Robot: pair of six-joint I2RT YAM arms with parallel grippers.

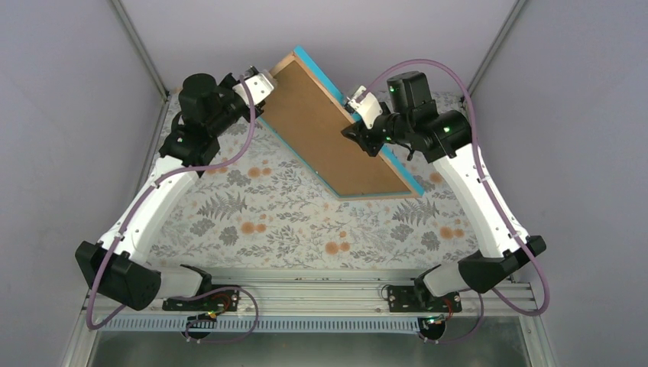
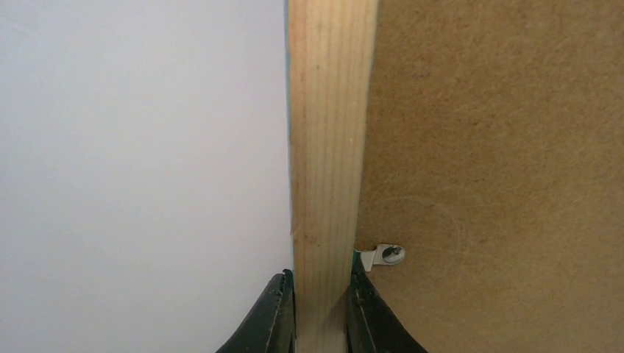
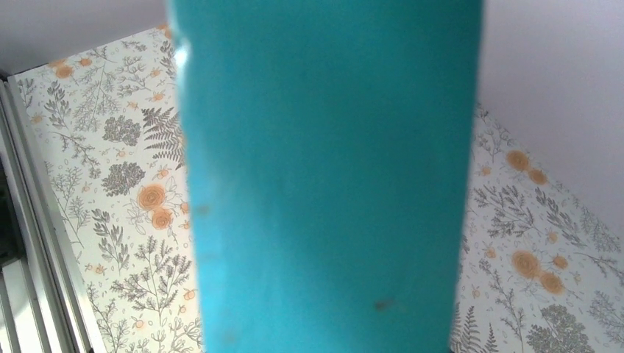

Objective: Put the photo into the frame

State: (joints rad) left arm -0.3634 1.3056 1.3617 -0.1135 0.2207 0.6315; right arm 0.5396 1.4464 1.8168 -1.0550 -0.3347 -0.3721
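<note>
Top external view: on the left, the left gripper meets the far left corner of the frame. The frame is lifted above the floral tablecloth and tilted, running from the far left down toward the near right. Its brown backing board faces up and its teal border shows along the right and near edges. In the left wrist view both dark fingers press flat against the two faces of the pale wooden rim, so this gripper is clamped on the frame. A small metal clip sits on the board just beside the rim. Further right, the right gripper sits on the frame's long right edge with a dark finger lying over the board. Its wrist camera is filled by the teal front and shows no fingers, but it looks closed on that edge. The photo is not visible in any view, and I cannot tell whether it lies behind the board. The frame should handle as stiff, fairly light and broad, so it will tend to swing when held at one point. The painted face may be slippery. I judge the wooden rim, taken at two well-separated spots as here, to be the safest hold. The thin board and the small clips should be left unstressed.
</note>
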